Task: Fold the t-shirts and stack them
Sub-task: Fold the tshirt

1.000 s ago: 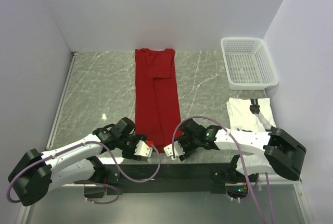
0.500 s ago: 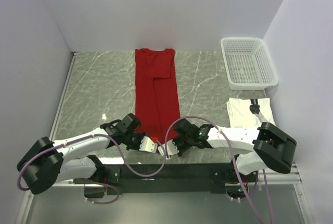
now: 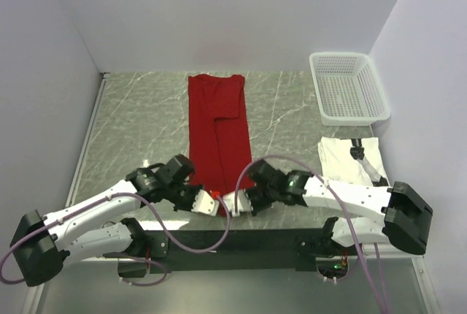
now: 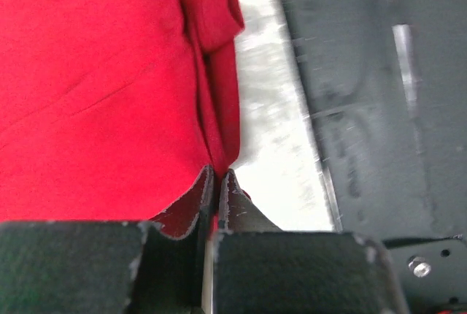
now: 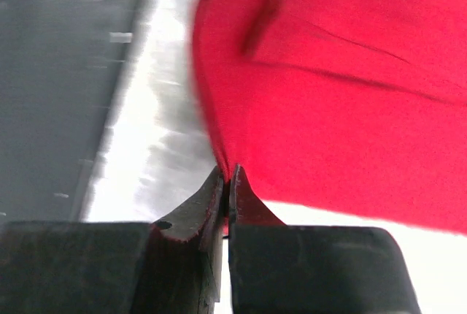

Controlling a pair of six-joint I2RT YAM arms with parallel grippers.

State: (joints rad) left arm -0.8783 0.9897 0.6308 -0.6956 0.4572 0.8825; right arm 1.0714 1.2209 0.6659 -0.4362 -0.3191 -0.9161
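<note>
The left fingers [image 4: 206,191] and right fingers [image 5: 219,186] are each clamping on a near-hem corner of the bright red fabric t-shirt [image 3: 219,135], which is lying on the grey marbled bench [image 3: 139,124] ahead of them. The white folded t-shirt [image 3: 341,159] is sitting well right of the right fingers. Judgement: the end-over-end fold is beginning. Next, both corners need lifting level and carrying forward.
</note>
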